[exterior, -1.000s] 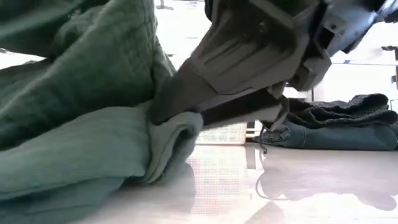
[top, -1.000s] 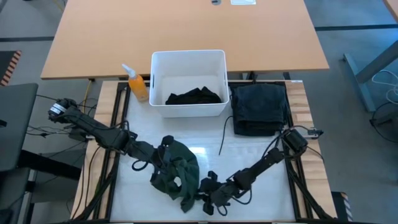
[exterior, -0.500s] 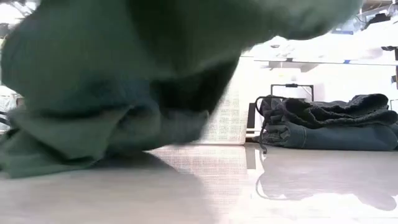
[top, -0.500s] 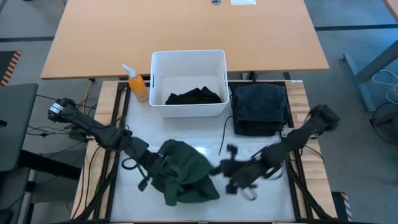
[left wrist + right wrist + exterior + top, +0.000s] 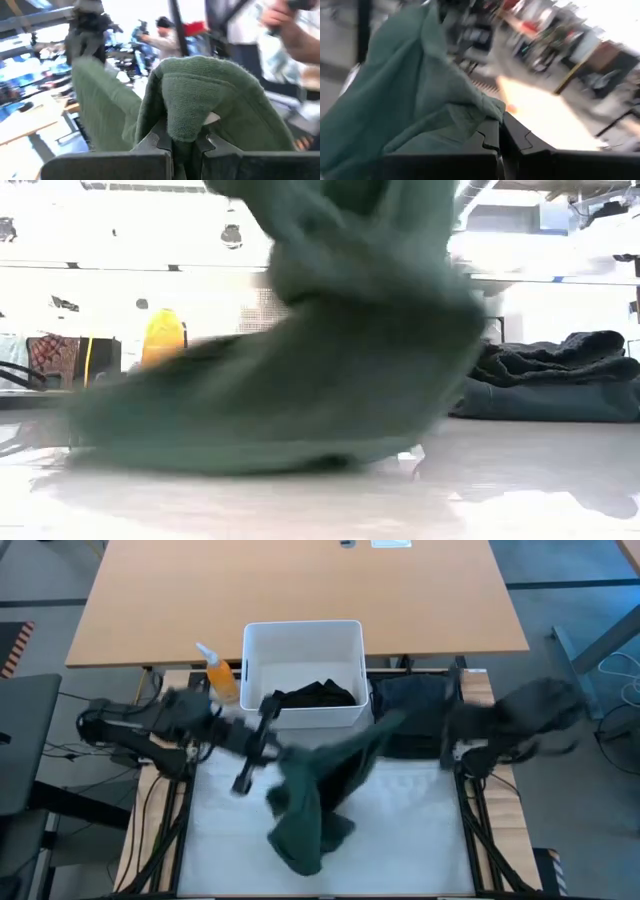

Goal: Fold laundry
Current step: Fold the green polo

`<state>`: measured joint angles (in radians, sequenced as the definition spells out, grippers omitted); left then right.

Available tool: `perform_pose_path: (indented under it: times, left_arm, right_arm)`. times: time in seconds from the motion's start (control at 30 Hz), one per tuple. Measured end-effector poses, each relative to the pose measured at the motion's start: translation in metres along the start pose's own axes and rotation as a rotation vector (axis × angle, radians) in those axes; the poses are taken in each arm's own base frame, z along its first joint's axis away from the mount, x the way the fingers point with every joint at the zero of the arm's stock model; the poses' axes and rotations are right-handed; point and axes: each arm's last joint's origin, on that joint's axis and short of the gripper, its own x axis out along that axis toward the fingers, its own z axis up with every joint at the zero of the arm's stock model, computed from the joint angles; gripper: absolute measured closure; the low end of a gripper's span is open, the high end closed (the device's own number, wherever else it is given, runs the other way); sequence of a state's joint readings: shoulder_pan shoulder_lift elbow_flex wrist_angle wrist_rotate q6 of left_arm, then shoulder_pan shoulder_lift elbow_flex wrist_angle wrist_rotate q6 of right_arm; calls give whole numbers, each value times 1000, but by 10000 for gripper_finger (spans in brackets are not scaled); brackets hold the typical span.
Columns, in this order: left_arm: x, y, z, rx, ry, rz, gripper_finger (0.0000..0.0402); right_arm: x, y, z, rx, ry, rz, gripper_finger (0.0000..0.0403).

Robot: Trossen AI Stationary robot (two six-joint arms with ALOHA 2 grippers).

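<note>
Above the table, in front of the white bin [image 5: 303, 673]: left gripper [image 5: 184, 145] pinched tight on a fold of the dark green shirt [image 5: 310, 802], right gripper [image 5: 498, 139] likewise clamped on another edge of the same cloth, no gap visible between either pair of fingers. Stretched between the two grips, well off the table and just clear of the bin's near wall, with its lower bulk hanging to the tabletop [image 5: 410, 830] and bunched there on the side away from the bin. In the bin, a heap of black clothing [image 5: 315, 696]; to the bin's right, a stack of dark navy trousers [image 5: 415, 715]; at the bin's left corner, an orange spray bottle [image 5: 222, 677].

Likely trouble: thin pinches on small folds, so a slip under the swing and the shirt's own weight; a sleeve or tail snagging the bin's rim or knocking the bottle over; the trailing cloth dragging across the trousers stack and spoiling it. Also uncertain, from the blur, whether the held points are matching corners at all.

Open room: bare tabletop on the side of the shirt away from the bin, with the table's side rails close to both arms.
</note>
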<state>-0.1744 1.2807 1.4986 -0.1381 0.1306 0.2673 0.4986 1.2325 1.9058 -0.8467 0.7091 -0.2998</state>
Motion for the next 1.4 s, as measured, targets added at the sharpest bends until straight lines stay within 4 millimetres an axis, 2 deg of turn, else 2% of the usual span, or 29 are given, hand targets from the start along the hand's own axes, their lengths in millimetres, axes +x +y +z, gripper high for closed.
perform_pose_path:
  times: [0.13,0.23,0.37,0.47,0.53,0.6,0.73,0.8,0.87,0.97,1.03,1.13,1.23,1.3,1.4]
  left_arm:
    - [25,48,7,-96,-42,-38,401]
    - [43,71,21,-158,-88,-138,401]
    - [40,79,50,-125,-58,-176,401]
    - [29,70,56,-85,70,-181,401]
    - [25,59,49,-101,202,-170,401]
    - [22,47,33,-144,395,-164,401]
    - [41,11,-14,-260,713,-91,401]
    - [59,-11,-32,-310,719,-78,401]
    - [75,-34,-39,-355,620,-95,401]
    - [87,-62,-36,-383,472,-118,401]
    - [90,-74,-34,-392,437,-79,401]
    - [83,-88,-36,-400,521,51,401]
    - [64,-102,-55,-407,766,255,401]
    - [50,-111,-82,-403,951,396,401]
    - [29,-127,-134,-404,1165,534,401]
  right_arm:
    - [-27,-40,20,-9,-85,-159,384]
    - [-43,-58,35,-20,-161,-216,384]
    - [-57,-67,48,-34,-265,-181,384]
    - [-53,-62,51,-58,-268,-145,384]
    - [-39,-52,47,-100,-213,-110,384]
    - [-13,-38,39,-148,-113,-61,384]
    - [39,-11,11,-246,155,60,384]
    - [53,-11,-1,-264,262,63,384]
    - [59,-19,-7,-240,293,87,384]
    - [66,-33,-10,-173,248,176,384]
    - [72,-41,-11,-146,205,234,384]
    - [88,-48,-17,-119,191,309,384]
    - [118,-43,-33,-89,242,416,384]
    - [145,-31,-54,-85,324,486,384]
    - [190,-5,-93,-88,437,591,384]
